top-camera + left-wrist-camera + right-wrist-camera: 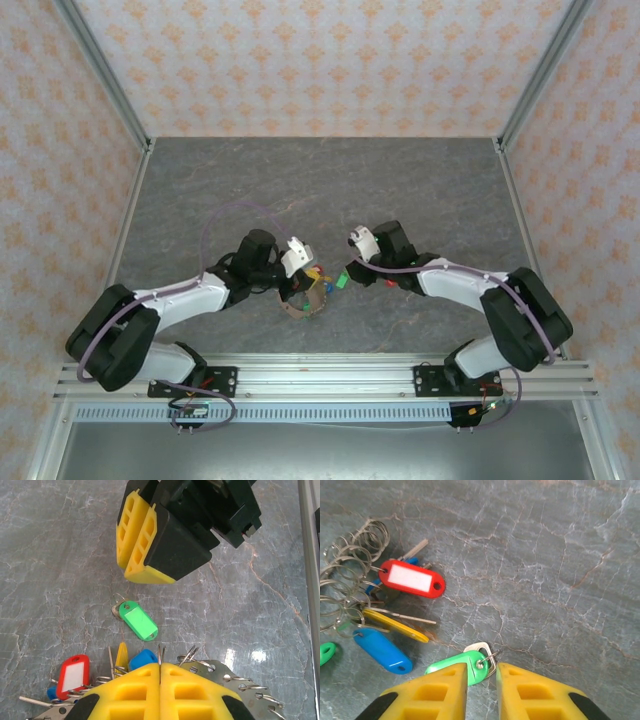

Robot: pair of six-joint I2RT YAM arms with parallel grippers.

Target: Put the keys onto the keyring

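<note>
One green key and one red key left to hang.
The left pincer (160,667) is shut tight on the ring (215,669), where other keys (73,675) seem to hang. The green key (140,621) lies loose just beside it, under the right pincer (481,672), open a crack. But for the red tag under the right arm, bare surface (300,180) lies all around, edges far off.

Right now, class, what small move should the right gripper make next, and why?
Probably lower and close on the green key tag: the right gripper hangs slightly open over it, and it lies loose, apart from the keyring pinched by the left gripper.
</note>
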